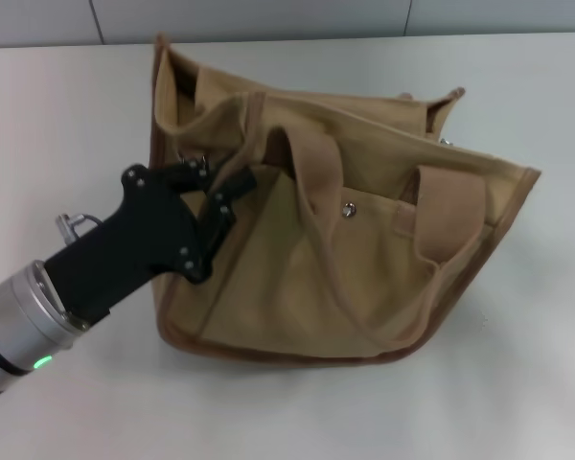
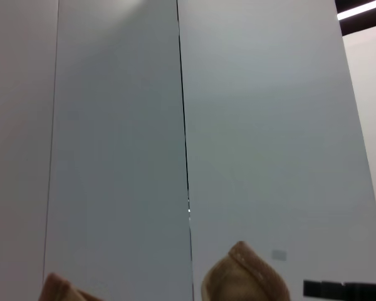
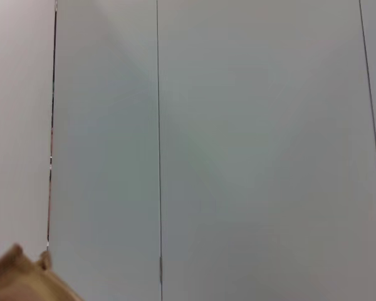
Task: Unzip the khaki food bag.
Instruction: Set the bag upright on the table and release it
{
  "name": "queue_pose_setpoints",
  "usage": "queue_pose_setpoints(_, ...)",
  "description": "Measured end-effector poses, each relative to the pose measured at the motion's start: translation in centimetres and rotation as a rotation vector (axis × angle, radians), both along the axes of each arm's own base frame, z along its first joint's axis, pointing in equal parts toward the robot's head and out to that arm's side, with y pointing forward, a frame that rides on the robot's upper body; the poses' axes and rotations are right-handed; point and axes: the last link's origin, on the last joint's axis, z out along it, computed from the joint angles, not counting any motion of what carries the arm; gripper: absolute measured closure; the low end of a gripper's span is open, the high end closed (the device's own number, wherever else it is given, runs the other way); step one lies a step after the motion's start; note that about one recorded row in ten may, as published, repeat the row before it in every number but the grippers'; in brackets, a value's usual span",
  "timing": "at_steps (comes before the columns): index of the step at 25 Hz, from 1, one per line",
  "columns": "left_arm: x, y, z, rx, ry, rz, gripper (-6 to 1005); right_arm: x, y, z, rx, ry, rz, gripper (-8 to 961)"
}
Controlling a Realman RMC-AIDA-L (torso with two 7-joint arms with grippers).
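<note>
L arm reaches in from lower left, wrist angled up. L end effector [image 1: 220, 192] fingers near-closed. R arm barely in view.

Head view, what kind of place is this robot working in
Probably a lab or test bench rather than a home. A plain white table holds only the khaki food bag, with the left gripper at its top edge, and bare grey wall panels stand behind.

text: none readable | khaki food bag [image 1: 364, 278]: no label or brand legible | left gripper [image 1: 211, 196]: no markings legible
</note>
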Motion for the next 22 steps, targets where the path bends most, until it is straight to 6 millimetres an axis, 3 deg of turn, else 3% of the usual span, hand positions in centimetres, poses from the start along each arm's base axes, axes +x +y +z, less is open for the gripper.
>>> queue_pose_setpoints(7,-0.9,-0.9,-0.6,-0.057,-0.004,0.06,920,-0.3,0.4,-0.5,-0.057,0.058,-0.009,376)
queue_pose_setpoints(11,-1.3,-1.1,-0.3,-0.058,-0.012,0.077,919,-0.4,-0.2,-1.2,-0.159,0.065,-0.003,267)
queue_pose_setpoints(13,-1.4,-1.2,-0.2,-0.059,-0.012,0.083,838,-0.5,-0.3,-1.5,-0.195,0.059,0.005,213)
queue_pose_setpoints(18,-1.5,-1.6,-0.2,-0.063,-0.014,0.076,708,-0.9,-0.5,-4.0,-0.355,-0.003,0.024,214)
queue_pose_setpoints(22,-1.6,-1.8,-0.1,-0.063,-0.02,0.071,619,-1.0,0.9,-6.0,-0.426,-0.023,-0.021,262)
